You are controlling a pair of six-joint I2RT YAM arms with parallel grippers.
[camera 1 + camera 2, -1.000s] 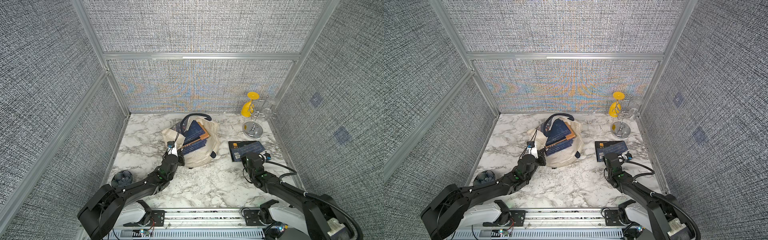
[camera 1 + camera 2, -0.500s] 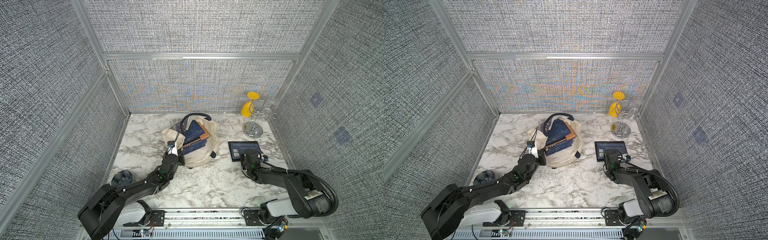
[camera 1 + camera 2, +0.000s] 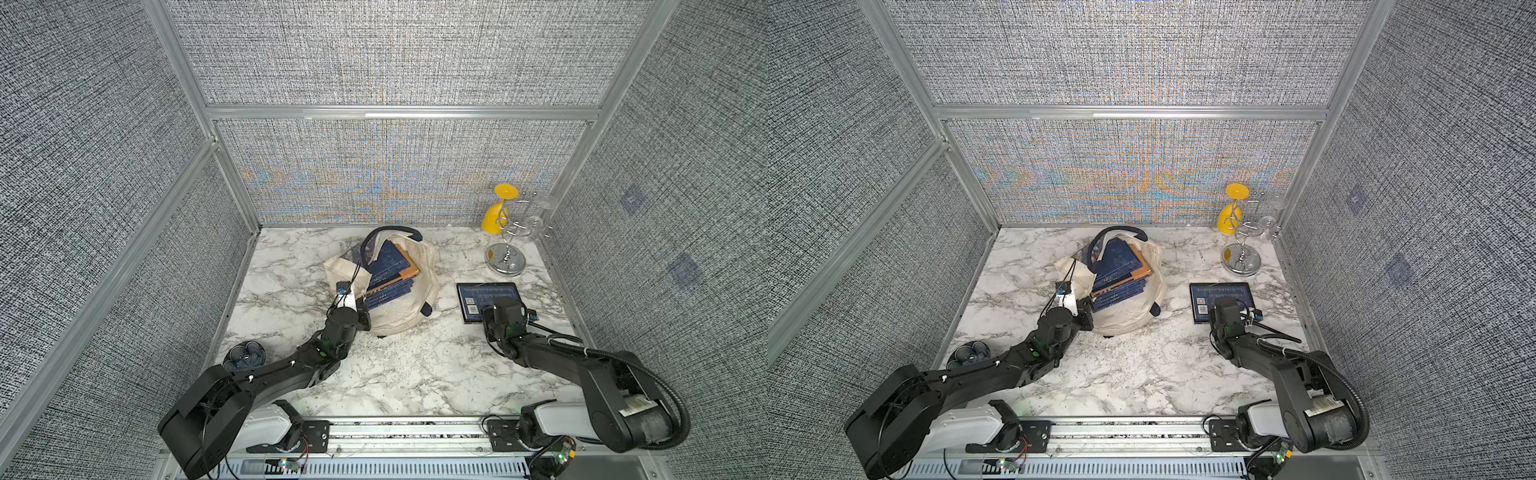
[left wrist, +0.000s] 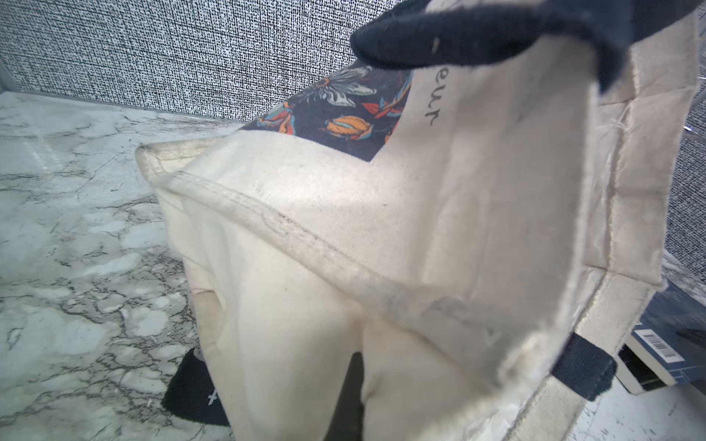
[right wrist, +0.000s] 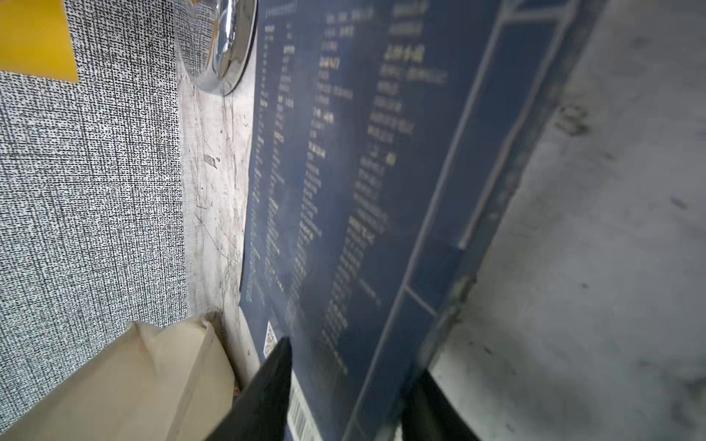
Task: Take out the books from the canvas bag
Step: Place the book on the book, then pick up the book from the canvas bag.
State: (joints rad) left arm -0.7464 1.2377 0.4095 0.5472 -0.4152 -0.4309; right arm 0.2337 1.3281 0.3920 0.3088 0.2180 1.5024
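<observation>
- Several books (image 3: pixel 388 274) lie stacked in the open mouth of the canvas bag (image 3: pixel 415 309), at the centre of both top views.
- Right of the bag and apart from it, a stack of two books lies flat on the surface (image 3: pixel 415 374).
- At the bag's lower-left edge, the left claw (image 3: pixel 361 311) is closed, pinching the cream rim.
- Over the two books' near edge, the right claw (image 5: pixel 354 359) stands parted, gripping nothing.

We count one canvas bag (image 3: pixel 419 307), at least four books (image 3: pixel 390 266) stacked in it, exact number unclear, two books, one on the other, flat at three o'clock, one dark bowl (image 3: pixel 244 355) at eight o'clock, one chrome rack (image 3: pixel 505 259) at two o'clock holding one yellow glass (image 3: pixel 494 216), two clear glasses (image 3: pixel 534 224).
</observation>
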